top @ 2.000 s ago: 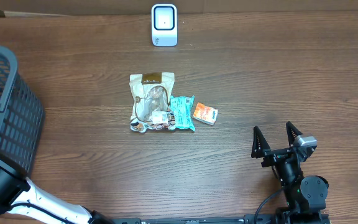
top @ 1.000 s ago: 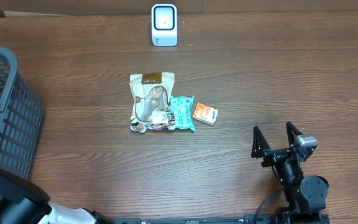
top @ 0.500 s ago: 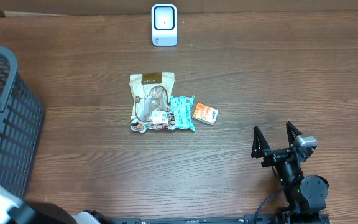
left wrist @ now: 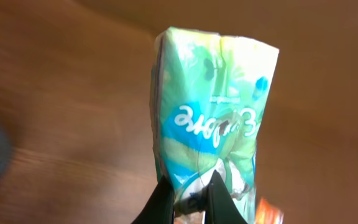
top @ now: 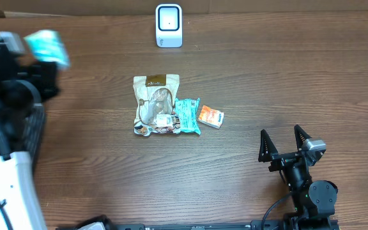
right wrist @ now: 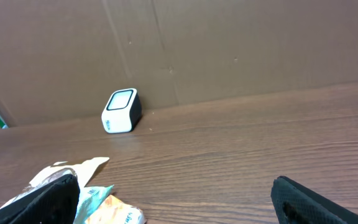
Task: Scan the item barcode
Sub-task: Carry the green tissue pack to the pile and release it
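The left gripper (left wrist: 191, 194) is closed tight on the bottom end of a green and white packet (left wrist: 213, 118). Its two black fingers pinch the packet from both sides. The packet stands up tall above the fingers. It has white letters on a blue band, and they look upside down in the left wrist view. From above, the packet is up in the air at the far left of the table (top: 286, 70), and it looks blurry there. It is well apart from the scanner (top: 168, 25).

The scanner is a small white box with a dark window. It sits at the far edge of the table, in the middle, just in front of a brown cardboard wall (right wrist: 229, 43).

Three more things lie in a row in the middle of the table. There is a brown pouch (top: 155, 102), a small teal pack (top: 188, 116) touching it, and a little orange box (top: 210, 117) just beside that.

The right gripper (top: 280, 132) is near the front right of the table. Its fingers are spread wide and it holds nothing. It points toward the scanner.
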`<act>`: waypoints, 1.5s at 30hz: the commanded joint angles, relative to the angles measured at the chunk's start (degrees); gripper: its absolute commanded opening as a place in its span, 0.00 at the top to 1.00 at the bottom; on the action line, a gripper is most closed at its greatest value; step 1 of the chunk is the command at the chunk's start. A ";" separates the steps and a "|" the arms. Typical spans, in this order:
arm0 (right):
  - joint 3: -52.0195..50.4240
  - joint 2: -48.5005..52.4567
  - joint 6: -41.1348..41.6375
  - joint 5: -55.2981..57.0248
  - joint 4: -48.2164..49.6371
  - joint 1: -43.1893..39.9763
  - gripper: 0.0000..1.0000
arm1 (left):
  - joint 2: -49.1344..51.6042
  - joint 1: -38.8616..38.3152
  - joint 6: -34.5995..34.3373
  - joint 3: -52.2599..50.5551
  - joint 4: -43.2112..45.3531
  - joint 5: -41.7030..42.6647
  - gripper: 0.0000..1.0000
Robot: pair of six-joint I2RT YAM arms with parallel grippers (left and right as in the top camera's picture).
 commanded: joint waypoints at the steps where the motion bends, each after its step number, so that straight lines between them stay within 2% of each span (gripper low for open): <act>1: -0.61 -0.48 -0.26 0.50 0.26 -0.26 0.00 | 4.20 -9.84 5.49 -6.49 -1.66 -8.28 0.96; 9: -0.61 -0.48 -0.26 0.50 0.26 -0.26 0.00 | 17.07 -18.05 2.84 -19.10 5.11 -8.09 0.96; 15: -0.61 -0.48 -0.26 0.50 0.28 -0.26 0.00 | 26.34 -20.35 2.69 -20.26 8.41 -8.20 0.96; 24: -0.61 -0.48 -0.26 0.50 0.26 -0.26 0.00 | 34.47 -21.42 0.33 -20.26 11.89 -8.13 0.96; 36: -0.61 -0.48 -0.26 0.50 0.26 -0.26 0.00 | 39.69 -30.36 -1.22 -20.26 16.37 -7.13 0.95; 45: -0.61 -0.48 -0.26 0.50 0.26 -0.26 0.00 | 37.51 -29.18 -1.81 -20.15 14.88 -7.26 0.96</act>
